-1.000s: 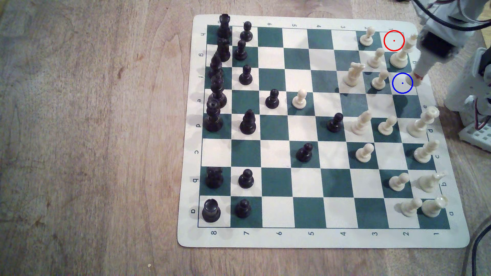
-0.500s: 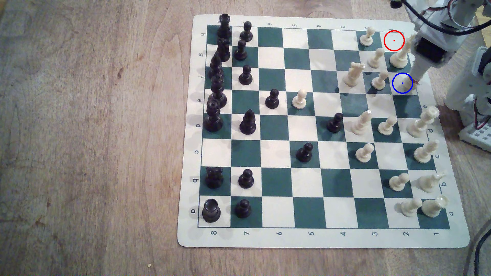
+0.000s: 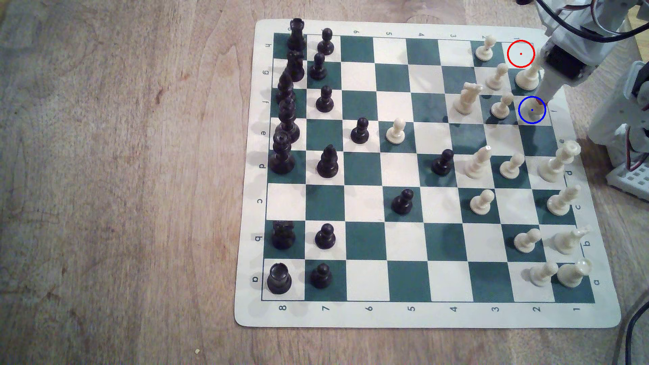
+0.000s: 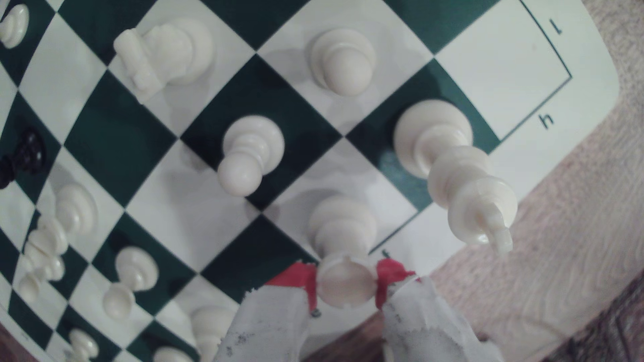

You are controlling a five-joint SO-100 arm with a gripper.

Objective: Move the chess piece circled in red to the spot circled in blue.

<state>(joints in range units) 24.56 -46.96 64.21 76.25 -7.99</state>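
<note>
Shifted over the blue-ringed square (image 3: 526,117), the gripper (image 4: 346,283) clamps the rook (image 4: 343,257), seemingly grounded.

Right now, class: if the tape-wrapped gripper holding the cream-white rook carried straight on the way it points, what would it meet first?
Most likely the light blue-circled square: the gripper points down at it, with the cream-white rook between the jaws, so the rook's base would touch first. Height above the board is unclear.

Black chessmen (image 3: 287,115) line the green-and-cream chessboard's (image 3: 365,316) left files in the exterior view, on a wooden desk (image 3: 123,175).
</note>
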